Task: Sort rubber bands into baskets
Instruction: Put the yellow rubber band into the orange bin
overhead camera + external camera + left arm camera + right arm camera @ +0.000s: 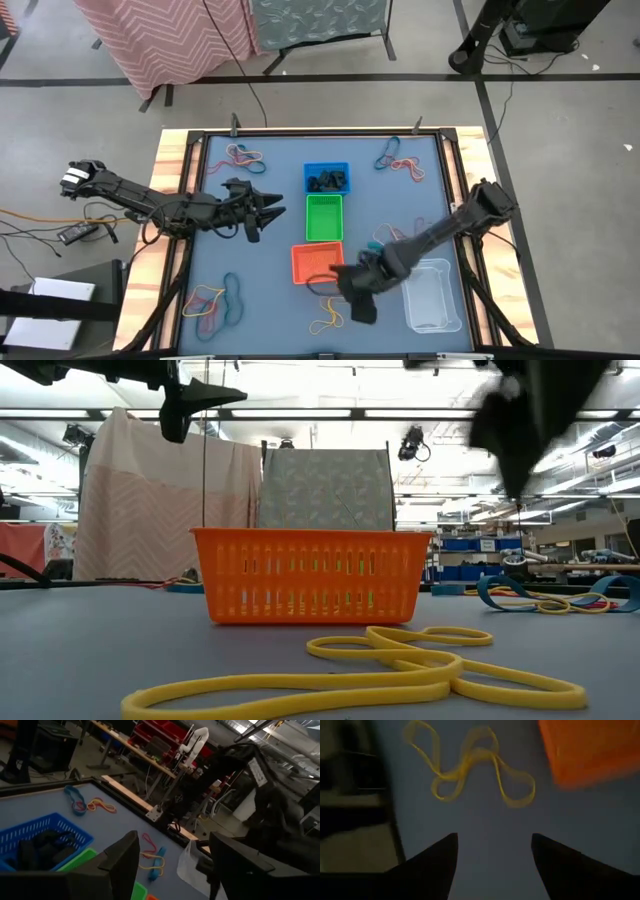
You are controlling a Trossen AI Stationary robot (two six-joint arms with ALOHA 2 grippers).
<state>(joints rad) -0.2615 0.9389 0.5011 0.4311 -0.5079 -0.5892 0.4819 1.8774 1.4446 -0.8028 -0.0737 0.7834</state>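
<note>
Yellow rubber bands [470, 767] lie tangled on the blue mat just beside the orange basket [315, 262], ahead of the right gripper [492, 852], whose fingers stand apart, empty, above them. The left gripper [270, 207] waits spread open near the green basket [323, 217].

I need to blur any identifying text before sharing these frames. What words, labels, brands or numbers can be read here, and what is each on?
No text can be read in any view.
A white label on the dark gear in the left wrist view carries marks too small and blurred to read.
The orange basket, blue basket, green basket and clear tub show no lettering.
</note>
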